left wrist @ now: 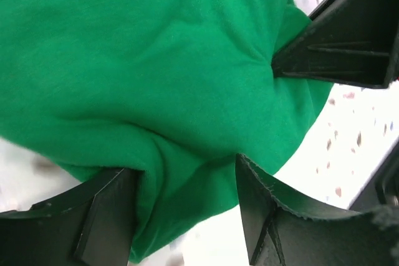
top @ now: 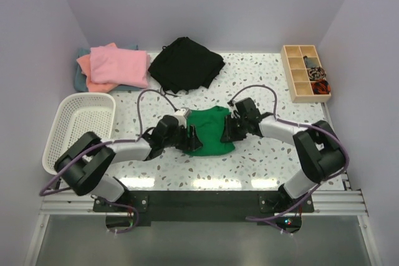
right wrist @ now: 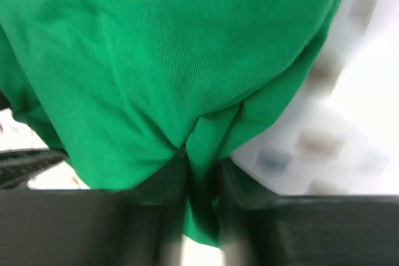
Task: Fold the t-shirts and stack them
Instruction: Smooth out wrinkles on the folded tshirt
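The bright green t-shirt [top: 209,132] lies bunched at the table's middle, between both grippers. My left gripper [top: 187,138] is at its left edge. In the left wrist view [left wrist: 187,182] the jaws stand wide apart, with a fold of green cloth [left wrist: 162,79] between them. My right gripper [top: 227,132] is at the shirt's right edge. In the right wrist view [right wrist: 202,182] it is shut on a pinch of the green cloth [right wrist: 162,60]. A right finger [left wrist: 349,35] also shows in the left wrist view, pressing into the cloth. Pink [top: 118,63], salmon-orange [top: 93,84] and grey-teal [top: 78,78] shirts lie stacked at the back left.
A black cloth [top: 186,63] lies at the back middle. A white mesh basket [top: 68,107] stands on the left. A wooden compartment box [top: 293,85] with small items stands at the back right. The speckled tabletop [top: 262,166] shows in front of the shirt.
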Action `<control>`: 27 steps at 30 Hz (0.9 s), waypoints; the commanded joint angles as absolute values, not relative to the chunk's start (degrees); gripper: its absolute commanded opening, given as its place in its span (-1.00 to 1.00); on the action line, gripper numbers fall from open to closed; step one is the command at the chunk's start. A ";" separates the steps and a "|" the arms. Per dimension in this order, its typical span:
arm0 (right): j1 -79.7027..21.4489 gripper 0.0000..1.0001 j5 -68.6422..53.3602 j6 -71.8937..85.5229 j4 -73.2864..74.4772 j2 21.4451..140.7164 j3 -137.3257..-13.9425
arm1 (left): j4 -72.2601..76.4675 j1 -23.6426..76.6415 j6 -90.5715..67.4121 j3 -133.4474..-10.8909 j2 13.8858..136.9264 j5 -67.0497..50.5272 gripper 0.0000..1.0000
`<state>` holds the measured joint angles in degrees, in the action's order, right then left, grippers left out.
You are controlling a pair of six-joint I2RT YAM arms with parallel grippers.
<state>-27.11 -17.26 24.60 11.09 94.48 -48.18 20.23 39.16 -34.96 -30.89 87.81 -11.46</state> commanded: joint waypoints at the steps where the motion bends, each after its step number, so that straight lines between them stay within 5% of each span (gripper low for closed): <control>1: -30.58 -0.11 -13.46 31.81 13.61 83.52 -40.61 | 16.01 41.66 -38.67 -24.98 77.36 -7.04 0.31; 7: -30.76 0.44 -0.18 28.05 24.86 70.06 -45.25 | -2.96 41.75 -35.78 -28.12 64.35 5.96 0.61; 24: -30.32 0.34 3.87 20.22 20.13 92.28 -62.32 | 11.25 39.38 -27.25 -39.64 82.52 9.23 0.64; 27: -30.23 0.09 3.43 19.95 19.07 92.63 -61.61 | 13.62 38.06 -26.63 -38.76 83.93 8.79 0.62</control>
